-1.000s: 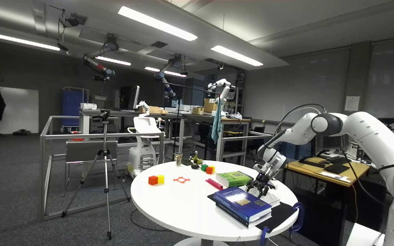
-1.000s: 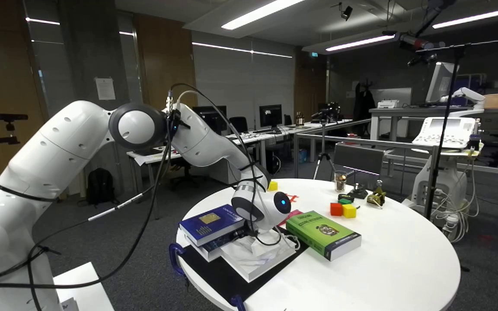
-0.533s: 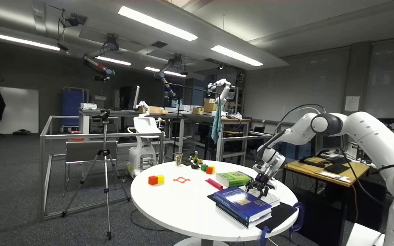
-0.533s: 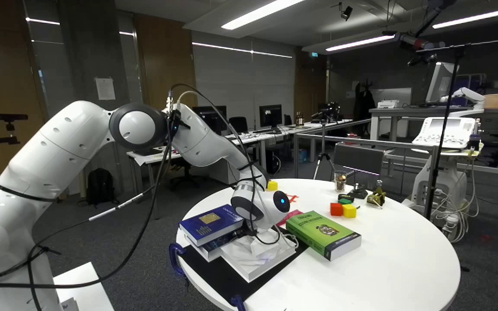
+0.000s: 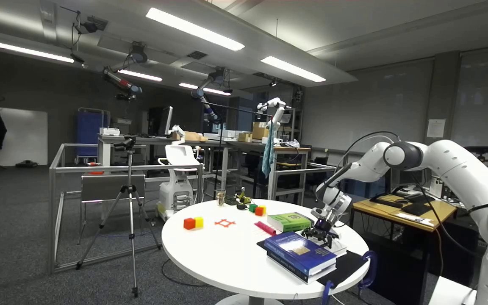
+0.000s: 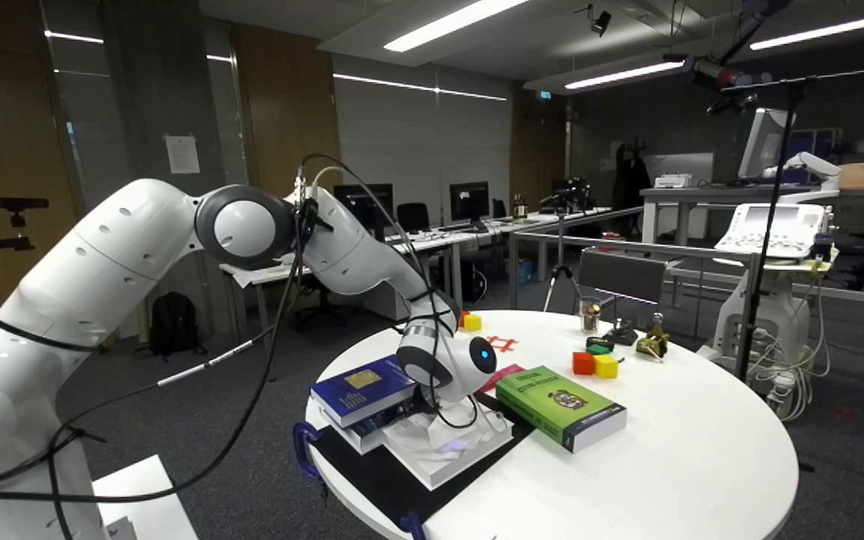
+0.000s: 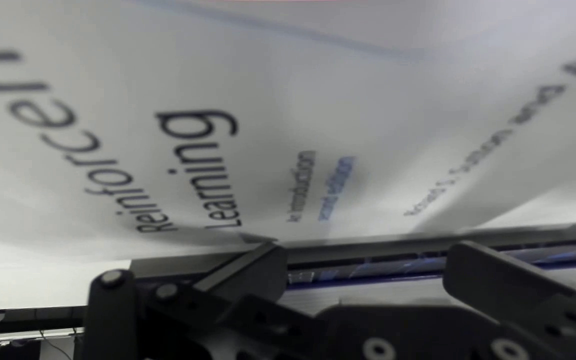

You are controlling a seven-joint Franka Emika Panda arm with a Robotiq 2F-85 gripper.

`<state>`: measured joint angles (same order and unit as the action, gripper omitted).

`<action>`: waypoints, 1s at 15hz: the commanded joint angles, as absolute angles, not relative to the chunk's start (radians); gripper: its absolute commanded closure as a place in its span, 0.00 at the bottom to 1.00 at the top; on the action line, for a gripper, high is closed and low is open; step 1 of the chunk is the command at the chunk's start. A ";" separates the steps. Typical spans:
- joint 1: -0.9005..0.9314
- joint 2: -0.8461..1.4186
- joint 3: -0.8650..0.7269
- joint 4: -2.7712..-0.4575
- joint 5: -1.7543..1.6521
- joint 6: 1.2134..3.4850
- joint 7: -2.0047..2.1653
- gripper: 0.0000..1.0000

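Observation:
My gripper (image 5: 321, 237) is low over a white book (image 6: 443, 454), beside a stack of two books. A blue book (image 5: 301, 248) lies on a darker blue book (image 6: 378, 429). In the wrist view the gripper (image 7: 366, 270) has its two black fingers wide apart with nothing held between them. The white book (image 7: 368, 100) fills most of that view, with "Learning" printed on it. Its edge runs by the fingertips; whether they touch it I cannot tell. Beyond lie a dark blue book edge and white pages. In an exterior view the wrist hides the fingers.
A green book (image 6: 563, 405) lies beside the white book. A black mat (image 6: 372, 480) lies under the books, with blue clamps (image 5: 369, 269) at the table rim. A pink object (image 5: 265, 228), coloured cubes (image 6: 595, 365), a red frame (image 5: 225, 223) and a glass (image 6: 590, 315) stand farther off.
My gripper has moved slightly down and toward the blue book stack. In an exterior view the wrist has shifted left, uncovering a red cube and more of the red frame. The books look unmoved.

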<state>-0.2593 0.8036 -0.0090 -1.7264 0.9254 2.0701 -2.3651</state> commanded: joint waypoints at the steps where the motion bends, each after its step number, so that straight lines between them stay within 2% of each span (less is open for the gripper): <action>1: -0.253 0.825 0.003 -1.712 0.896 2.040 -2.340 0.00; 15: -0.225 0.820 0.035 -1.727 0.898 2.058 -2.360 0.00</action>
